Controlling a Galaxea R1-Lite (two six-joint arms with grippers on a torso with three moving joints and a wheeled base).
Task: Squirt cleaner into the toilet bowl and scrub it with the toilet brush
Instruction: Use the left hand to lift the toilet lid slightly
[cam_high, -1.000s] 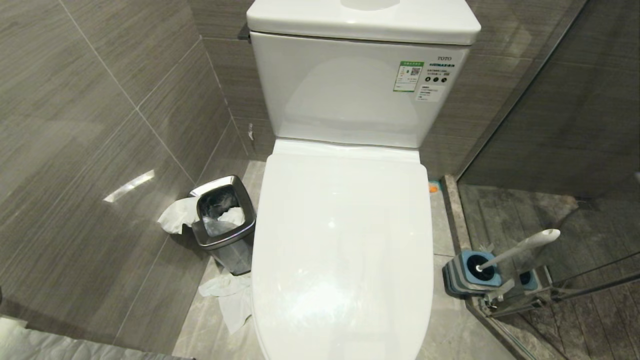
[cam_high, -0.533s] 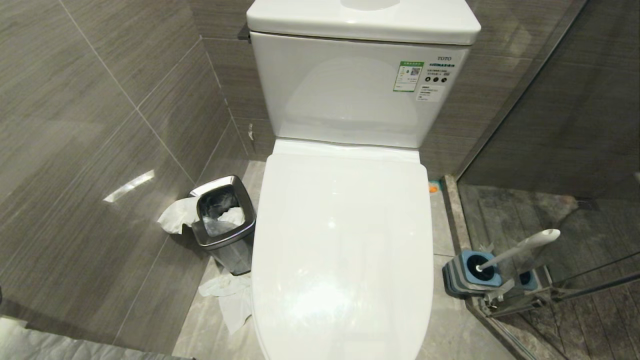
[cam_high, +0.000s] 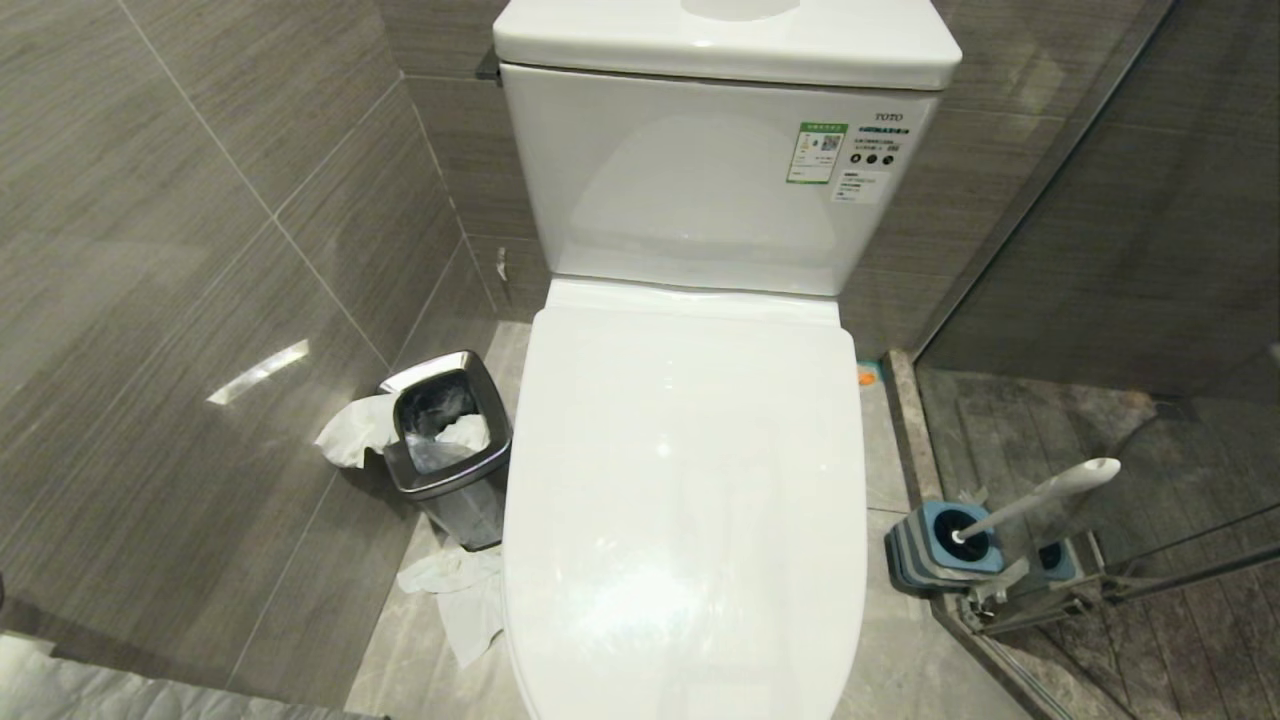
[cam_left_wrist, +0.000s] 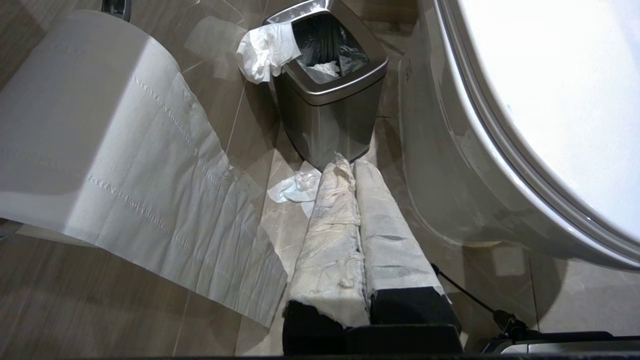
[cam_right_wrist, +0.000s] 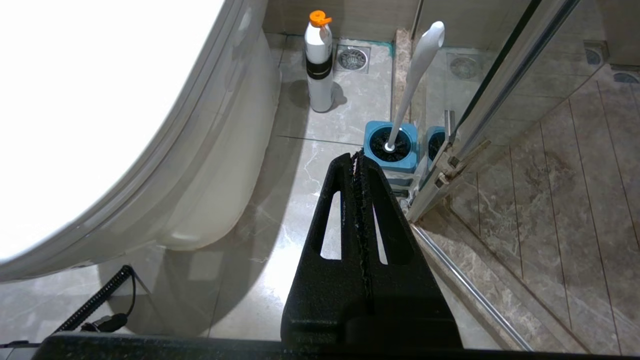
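Nothing seems done yet: the toilet bowl (cam_high: 685, 500) has its lid down, the toilet brush (cam_high: 1040, 497) stands in its holder, the white bottle (cam_right_wrist: 319, 60), probably cleaner, is untouched, and the left claw (cam_left_wrist: 350, 165) and right claw (cam_right_wrist: 356, 159) are both closed and empty.

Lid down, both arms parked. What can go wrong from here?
1. The toilet bowl has its lid closed; squirting now would likely hit the lid.
2. The toilet brush stands next to the glass door; pulling it may knock the glass.
3. The left gripper, paper-wrapped, may slip on the lid.
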